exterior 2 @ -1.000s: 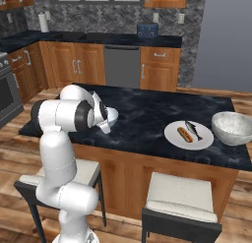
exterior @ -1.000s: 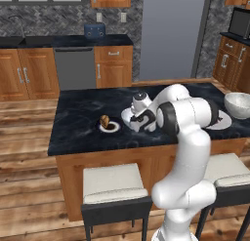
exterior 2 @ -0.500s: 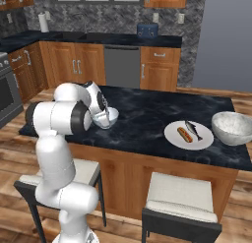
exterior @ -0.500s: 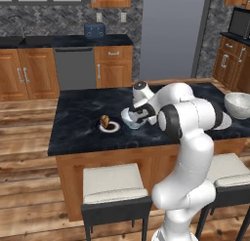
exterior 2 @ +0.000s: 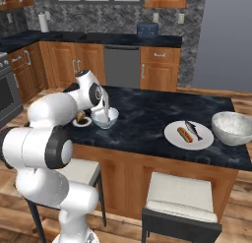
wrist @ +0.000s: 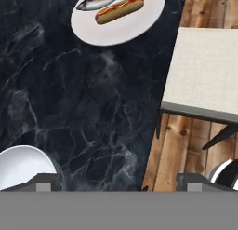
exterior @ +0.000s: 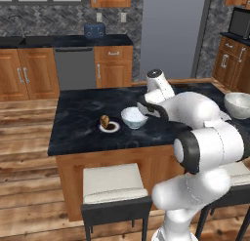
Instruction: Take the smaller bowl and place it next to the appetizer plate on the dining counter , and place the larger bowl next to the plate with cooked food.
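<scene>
Smaller bowl (exterior: 134, 117) down beside the appetizer plate (exterior: 109, 126), near the counter's (exterior 2: 147, 109) front edge; gripper (exterior: 142, 108) open, hovering close. Careless retreat could clip the rim, shoving it.

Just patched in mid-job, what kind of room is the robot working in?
A home kitchen, rendered in simulation. A dark marbled island counter with stools holds plates and bowls, wooden cabinets flank a dishwasher along the wall, and a toaster sits on the back counter.
</scene>
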Robot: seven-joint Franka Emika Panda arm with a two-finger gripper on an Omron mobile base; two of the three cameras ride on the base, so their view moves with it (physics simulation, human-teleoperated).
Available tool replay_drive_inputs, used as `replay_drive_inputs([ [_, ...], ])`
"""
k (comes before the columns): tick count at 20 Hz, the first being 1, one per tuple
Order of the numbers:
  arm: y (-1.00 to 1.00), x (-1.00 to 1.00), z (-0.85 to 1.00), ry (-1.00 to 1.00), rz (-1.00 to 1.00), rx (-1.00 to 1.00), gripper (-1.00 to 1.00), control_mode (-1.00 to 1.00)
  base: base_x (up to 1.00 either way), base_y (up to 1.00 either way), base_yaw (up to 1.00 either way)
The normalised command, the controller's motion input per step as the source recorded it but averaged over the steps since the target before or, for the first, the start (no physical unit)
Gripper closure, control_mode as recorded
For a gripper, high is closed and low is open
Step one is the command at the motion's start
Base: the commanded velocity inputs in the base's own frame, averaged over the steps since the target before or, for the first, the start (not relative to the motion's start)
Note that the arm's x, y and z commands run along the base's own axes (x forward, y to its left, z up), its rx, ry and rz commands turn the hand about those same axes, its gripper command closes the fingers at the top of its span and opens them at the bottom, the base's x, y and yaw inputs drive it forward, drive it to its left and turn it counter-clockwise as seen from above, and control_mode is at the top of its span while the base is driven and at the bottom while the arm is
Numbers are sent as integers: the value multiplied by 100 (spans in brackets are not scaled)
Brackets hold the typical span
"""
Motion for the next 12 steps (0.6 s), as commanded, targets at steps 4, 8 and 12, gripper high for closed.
replay_drive_inputs([
  [4, -36, -100, 85, -8, -2, 0, -100, -100, 0, 0, 0],
  [8, -26, -100, 67, -10, -3, 0, -100, -100, 0, 0, 0],
  [12, -19, -91, 48, -12, -3, 0, -100, -100, 0, 0, 0],
])
